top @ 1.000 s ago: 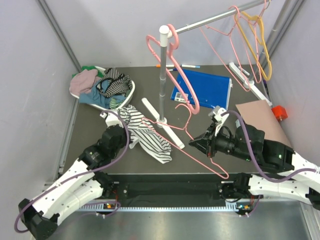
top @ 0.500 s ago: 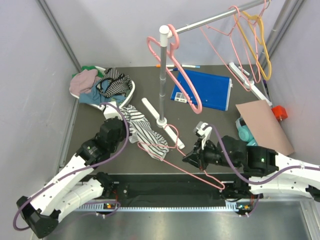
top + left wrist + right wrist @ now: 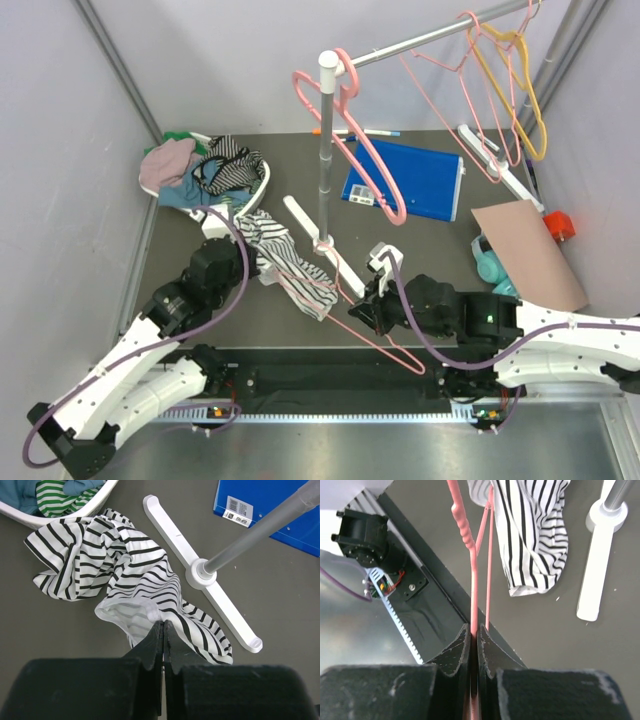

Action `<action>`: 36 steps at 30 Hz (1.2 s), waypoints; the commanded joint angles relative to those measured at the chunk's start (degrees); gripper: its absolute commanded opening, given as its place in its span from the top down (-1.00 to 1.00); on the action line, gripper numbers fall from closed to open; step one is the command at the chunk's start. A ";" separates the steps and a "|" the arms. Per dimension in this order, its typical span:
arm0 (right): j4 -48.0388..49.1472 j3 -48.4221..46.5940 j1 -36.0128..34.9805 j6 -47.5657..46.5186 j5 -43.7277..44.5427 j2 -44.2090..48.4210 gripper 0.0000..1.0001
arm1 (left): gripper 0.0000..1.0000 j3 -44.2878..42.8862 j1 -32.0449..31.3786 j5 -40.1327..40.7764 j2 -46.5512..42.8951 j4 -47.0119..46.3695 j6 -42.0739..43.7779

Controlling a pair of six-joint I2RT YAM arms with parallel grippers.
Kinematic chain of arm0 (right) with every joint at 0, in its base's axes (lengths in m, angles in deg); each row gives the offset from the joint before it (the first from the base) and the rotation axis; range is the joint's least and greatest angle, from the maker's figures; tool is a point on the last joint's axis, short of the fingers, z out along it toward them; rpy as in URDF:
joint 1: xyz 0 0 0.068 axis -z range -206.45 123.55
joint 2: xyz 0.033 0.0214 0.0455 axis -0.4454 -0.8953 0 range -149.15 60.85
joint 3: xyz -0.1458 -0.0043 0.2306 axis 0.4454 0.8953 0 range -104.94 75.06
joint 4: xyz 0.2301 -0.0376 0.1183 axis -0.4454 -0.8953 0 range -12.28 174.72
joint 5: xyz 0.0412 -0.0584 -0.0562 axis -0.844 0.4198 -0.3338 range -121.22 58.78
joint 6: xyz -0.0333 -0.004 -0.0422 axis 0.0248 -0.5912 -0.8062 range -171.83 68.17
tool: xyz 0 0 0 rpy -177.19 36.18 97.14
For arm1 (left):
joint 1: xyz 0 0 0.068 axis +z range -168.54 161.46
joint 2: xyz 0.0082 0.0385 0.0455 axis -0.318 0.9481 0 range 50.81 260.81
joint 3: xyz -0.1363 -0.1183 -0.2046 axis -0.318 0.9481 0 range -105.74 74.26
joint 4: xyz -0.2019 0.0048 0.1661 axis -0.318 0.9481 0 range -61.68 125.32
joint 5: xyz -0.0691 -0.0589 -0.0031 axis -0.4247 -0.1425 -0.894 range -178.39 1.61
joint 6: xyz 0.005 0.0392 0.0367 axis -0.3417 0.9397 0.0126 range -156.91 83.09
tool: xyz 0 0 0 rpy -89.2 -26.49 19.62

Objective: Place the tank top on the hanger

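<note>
top external, hanger (image 3: 350, 329) slanting far-left to near-right, reaching tank top (image 3: 290, 262)

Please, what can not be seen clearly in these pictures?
Hook of the hanger: cut by the top edge in the right wrist view; seen against the rack's base in the top view.
Straps of the tank top: left wrist view, hidden in crumpled folds.
Contents of the basket: left wrist view, cut by the top edge.

No words or numbers could be read anywhere; the only printed mark was a white barcode sticker (image 3: 236, 517) on the corner of the blue folder (image 3: 260, 495), just beyond the rack's white base (image 3: 202, 574), its print too small to read.
</note>
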 commanded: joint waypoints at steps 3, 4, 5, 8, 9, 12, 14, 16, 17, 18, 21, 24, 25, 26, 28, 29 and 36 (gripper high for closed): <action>9.78 0.80 -0.87 -3.08 3.77 1.18 1.00 | 1.00 -3.32 -0.13 -3.61 -1.64 0.64 0.46; 11.80 1.51 -0.87 -3.43 3.59 1.18 1.00 | 1.00 -3.50 -0.13 -4.14 -1.73 0.72 0.37; 12.60 1.95 -0.87 -4.13 3.42 1.26 1.00 | 1.00 -4.02 -0.13 -5.27 -1.64 0.81 0.37; 16.20 3.27 -0.87 -5.36 2.80 0.91 1.00 | 1.00 -5.43 -0.13 -7.64 -1.47 -0.15 0.20; 17.60 3.53 -0.87 -5.62 2.63 0.65 1.00 | 1.00 -5.78 -0.13 -8.35 -1.21 -0.15 0.11; 21.11 4.76 -0.87 -6.59 2.45 0.39 1.00 | 1.00 -7.45 -0.13 -11.68 -0.42 -1.03 -0.07; 24.02 6.69 -0.87 -7.29 2.54 0.65 1.00 | 1.00 -8.86 -0.13 -14.68 0.46 -2.79 -0.24; 27.89 8.18 -0.95 -7.91 2.71 0.91 1.00 | 1.00 -9.74 -0.13 -18.10 0.90 -3.40 -1.12; 28.86 8.63 -0.87 -8.09 2.80 1.00 1.00 | 1.00 -10.61 -0.13 -19.25 1.34 -4.02 -1.47; 30.61 9.07 -0.87 -8.44 2.97 1.26 1.00 | 1.00 -10.88 -0.13 -20.39 1.52 -4.37 -2.17; 32.81 10.04 -0.87 -9.40 3.06 1.53 1.00 | 1.00 -11.85 -0.13 -24.70 1.35 -5.51 -3.66; 35.53 11.26 -0.87 -10.46 3.07 2.31 1.00 | 1.00 -11.94 -0.13 -28.92 0.56 -6.92 -5.16; 36.24 12.23 -0.95 -10.72 3.06 2.58 1.00 | 1.00 -11.85 -0.13 -29.62 0.29 -7.18 -5.43; 37.03 12.67 -0.95 -10.81 3.15 2.76 1.00 | 1.00 -11.85 -0.13 -30.67 -0.32 -7.36 -5.78; 38.97 13.90 -0.95 -11.08 3.33 3.81 1.00 | 1.00 -11.59 -0.13 -29.81 -1.02 -7.01 -5.17; 39.41 14.34 -0.87 -11.25 3.24 4.08 1.00 | 1.00 -11.67 -0.13 -27.28 -1.55 -6.23 -4.64; 41.61 15.92 -0.95 -11.25 2.54 5.31 1.00 | -0.74 -13.78 -0.21 -18.12 -4.36 0.20 1.50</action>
